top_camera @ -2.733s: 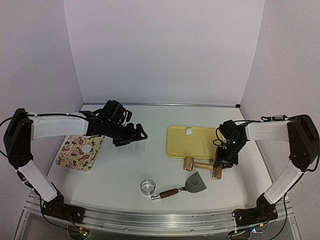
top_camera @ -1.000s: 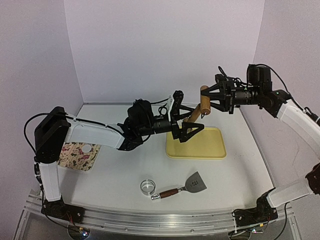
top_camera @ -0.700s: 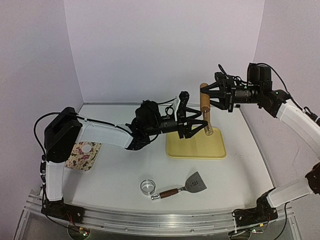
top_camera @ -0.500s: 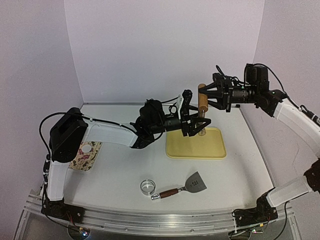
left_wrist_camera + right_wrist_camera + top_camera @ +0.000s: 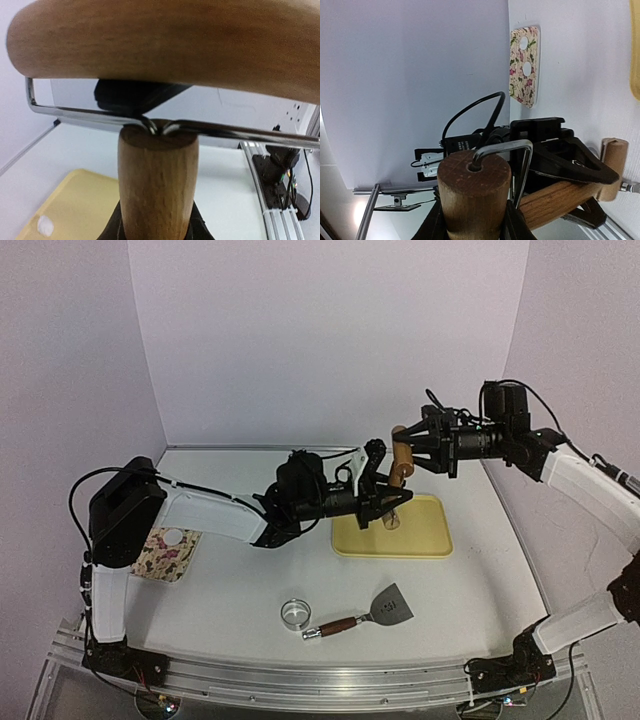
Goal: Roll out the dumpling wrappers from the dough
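Both arms hold rolling pin (image 5: 399,454) up in air over yellow board (image 5: 425,538). Jaws of right gripper (image 5: 410,445) pinched tight on fat wood roller (image 5: 474,187). Jaws of left gripper (image 5: 388,498) closed round wood handle (image 5: 157,185). Tiny white dough lump (image 5: 45,226) near middle of board's back edge. Two wrappers (image 5: 523,44) flat on flowery mat (image 5: 150,550), far left, well apart from pin. Dough likely soft, light, sticky, tears easy: no pinching, press flat with roller. Pin hard, smooth, may slip: best hold on handle middle.
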Tool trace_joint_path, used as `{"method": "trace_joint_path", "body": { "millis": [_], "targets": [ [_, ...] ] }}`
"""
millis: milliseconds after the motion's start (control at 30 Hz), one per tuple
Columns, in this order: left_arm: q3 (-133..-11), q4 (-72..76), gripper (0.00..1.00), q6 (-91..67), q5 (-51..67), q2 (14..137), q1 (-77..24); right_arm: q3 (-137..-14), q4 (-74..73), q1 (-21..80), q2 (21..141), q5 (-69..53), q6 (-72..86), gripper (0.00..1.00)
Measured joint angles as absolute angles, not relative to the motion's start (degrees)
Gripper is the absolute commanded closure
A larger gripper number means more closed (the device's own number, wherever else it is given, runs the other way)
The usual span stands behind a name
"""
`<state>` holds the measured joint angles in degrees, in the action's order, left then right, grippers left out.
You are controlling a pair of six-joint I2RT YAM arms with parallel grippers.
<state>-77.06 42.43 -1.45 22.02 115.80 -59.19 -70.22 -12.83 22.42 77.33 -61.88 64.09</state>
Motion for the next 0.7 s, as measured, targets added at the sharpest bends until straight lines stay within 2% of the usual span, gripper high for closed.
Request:
{"method": "trace_joint_path", "body": {
  "millis": [67, 167, 367, 567, 700],
  "targets": [
    [-73.9, 38.3, 1.0, 0.1, 20.3, 113.4, -59.7, -67.2, -13.0, 22.0, 76.9, -62.5, 63.9, 0.94],
    [-71.0, 31.6, 1.0, 3.0, 18.1, 110.3, -60.6, -63.8, -15.8, 21.4, 76.3, -63.1, 61.5, 0.93],
    [-71.8, 17.5, 1.0, 8.7, 16.8, 107.6, -61.5, -62.5, -25.3, 21.1, 76.6, -62.0, 51.2, 0.87],
    [-74.2, 6.6, 1.0, 10.9, 15.8, 107.6, -61.7, -61.2, -28.0, 21.1, 79.9, -61.7, 45.1, 0.68],
    [-75.7, -0.4, 1.0, 11.5, 13.6, 107.7, -62.2, -60.5, -27.7, 22.0, 82.4, -60.7, 42.1, 0.61]
  ]
}}
